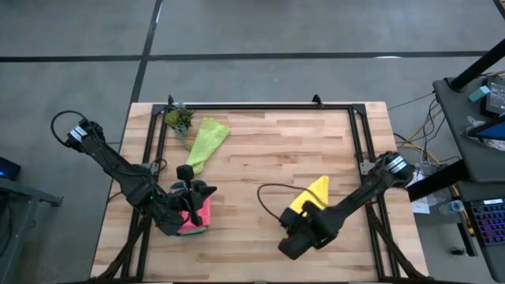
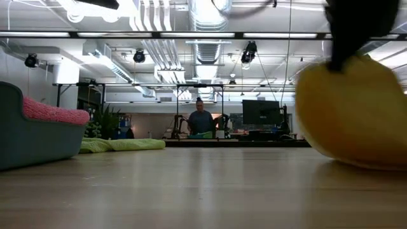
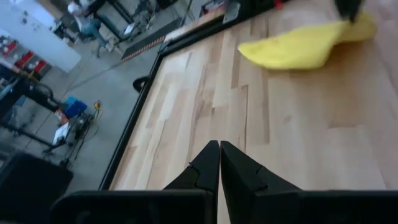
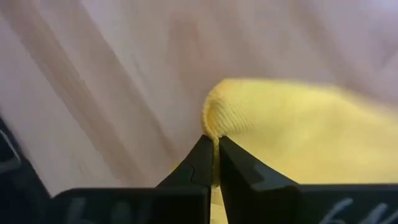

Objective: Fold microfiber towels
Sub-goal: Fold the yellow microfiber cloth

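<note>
With its jaws pressed together on a fold of cloth, the right gripper [image 1: 304, 214] has the yellow towel [image 1: 312, 194] pinched at the towel's near end, down around five o'clock on the wooden surface [image 1: 268, 150]. From the wrist camera the two dark fingers [image 4: 202, 158] meet right at a bunched yellow edge, fabric puckering up above them. At table height the yellow cloth bulges large, with the dark arm coming down onto its top.

Over at seven o'clock the left gripper [image 1: 192, 207] sits above the teal tray [image 1: 192, 227], jaws closed tight with nothing between them. A pink towel [image 1: 197, 214] lies heaped in that tray, rising over its rim.

Up at eleven o'clock the lime green towel [image 1: 207, 142] stretches out long and crumpled on the wood, one end just beside the small potted plant [image 1: 179, 118] in the far corner.

Beyond the far edge of the surface, a person [image 2: 201, 119] stands in the room behind.
</note>
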### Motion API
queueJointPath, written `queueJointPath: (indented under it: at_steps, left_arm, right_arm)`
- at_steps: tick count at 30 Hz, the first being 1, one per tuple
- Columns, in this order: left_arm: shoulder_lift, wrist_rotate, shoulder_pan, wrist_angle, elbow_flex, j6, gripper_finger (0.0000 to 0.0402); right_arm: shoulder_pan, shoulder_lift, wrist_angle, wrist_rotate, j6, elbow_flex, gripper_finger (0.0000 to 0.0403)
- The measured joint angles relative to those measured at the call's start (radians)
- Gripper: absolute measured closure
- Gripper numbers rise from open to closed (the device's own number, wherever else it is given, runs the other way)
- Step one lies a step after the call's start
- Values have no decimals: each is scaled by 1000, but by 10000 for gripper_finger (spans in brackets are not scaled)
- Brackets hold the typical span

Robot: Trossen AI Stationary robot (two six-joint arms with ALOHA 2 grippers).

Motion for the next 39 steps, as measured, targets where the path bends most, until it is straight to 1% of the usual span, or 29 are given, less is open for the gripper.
queueJointPath:
  at_steps: [3, 6, 10, 14, 17, 21, 23, 25, 27, 29, 33, 34, 39]
  left_arm:
    - [0, 5, 0, 85, -3, 68, 402]
    - [0, 35, 0, 181, -3, 147, 402]
    - [0, 109, 0, 306, -3, 255, 398]
    - [3, 123, 5, 377, -5, 287, 371]
    - [3, 123, 22, 435, -24, 289, 340]
    - [4, 123, 88, 592, -85, 305, 302]
    - [4, 123, 128, 672, -123, 305, 289]
    - [4, 129, 172, 777, -171, 305, 283]
    - [4, 149, 215, 878, -221, 311, 282]
    - [4, 186, 254, 966, -263, 325, 282]
    - [6, 384, 326, 1116, -324, 333, 282]
    - [17, 420, 342, 1157, -330, 329, 282]
    - [85, 433, 394, 1283, -340, 338, 282]
  right_arm:
    - [-2, -73, 55, 161, -119, -8, 394]
    - [-15, -139, 180, 274, -252, -49, 394]
    - [-47, -216, 449, 380, -441, -155, 394]
    - [-97, -262, 797, 485, -571, -304, 394]
    - [-153, -270, 1133, 512, -663, -422, 394]
    - [-228, -253, 1587, 509, -754, -556, 394]
    - [-257, -232, 1752, 512, -793, -606, 394]
    - [-278, -210, 1866, 503, -809, -639, 394]
    - [-295, -196, 1918, 491, -811, -658, 394]
    - [-308, -190, 1929, 483, -793, -663, 394]
    - [-325, -190, 1914, 482, -782, -664, 394]
    - [-327, -190, 1914, 482, -782, -664, 394]
    - [-336, -190, 1910, 480, -782, -664, 394]
